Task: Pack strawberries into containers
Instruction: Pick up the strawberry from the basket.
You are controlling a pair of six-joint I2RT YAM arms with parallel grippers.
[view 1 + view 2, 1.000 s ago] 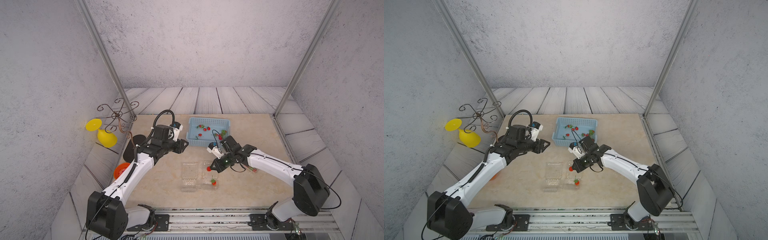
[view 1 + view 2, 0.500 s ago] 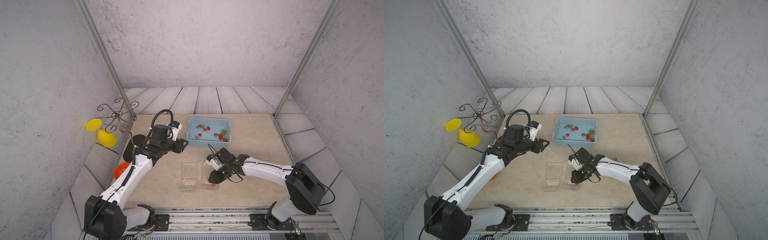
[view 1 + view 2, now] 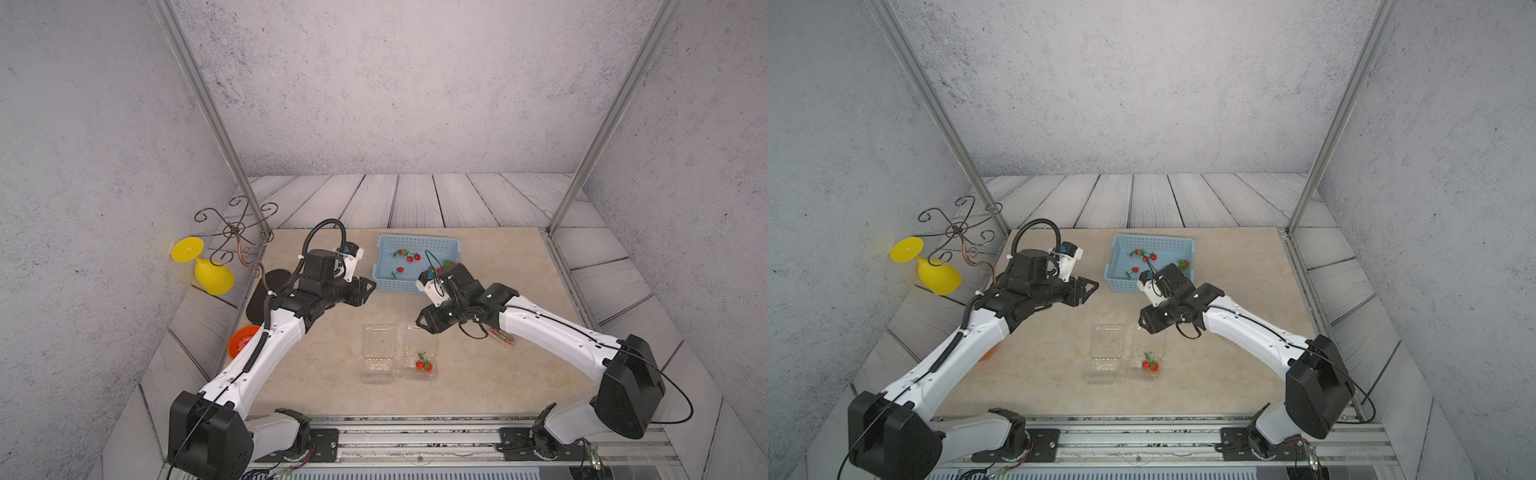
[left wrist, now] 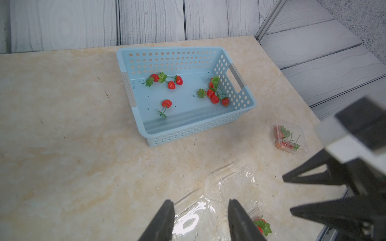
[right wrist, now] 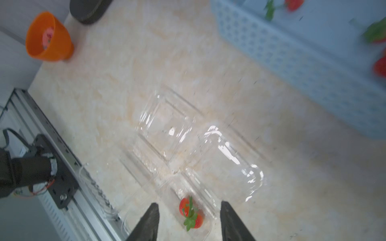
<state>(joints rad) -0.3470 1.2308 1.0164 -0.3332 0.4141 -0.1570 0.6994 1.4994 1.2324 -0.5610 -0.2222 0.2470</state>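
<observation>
Several strawberries [image 3: 409, 257] lie in the light blue basket [image 3: 415, 237]. Two clear containers lie open side by side: the left one [image 3: 378, 345] is empty, the right one [image 3: 417, 343] holds two strawberries [image 3: 423, 365], also red in the right wrist view [image 5: 191, 215]. A third container [image 4: 290, 139], shut with berries inside, lies under my right arm. My right gripper [image 3: 419, 322] hangs open above the right container's lid, holding nothing. My left gripper [image 3: 370, 286] hovers open and empty left of the basket, and its wrist view looks down past its tips [image 4: 200, 208] at the empty container.
An orange bowl [image 3: 245, 338] stands at the table's left edge, partly behind my left arm. A dark oval disc [image 3: 264, 297], a tipped yellow goblet [image 3: 208, 270] and a wire stand [image 3: 237, 228] lie beyond it. A metal rail [image 3: 415, 432] runs along the front.
My right gripper dropped into the right container with a strawberry, opened and let it go, then rose back empty. The left arm has hardly moved.
</observation>
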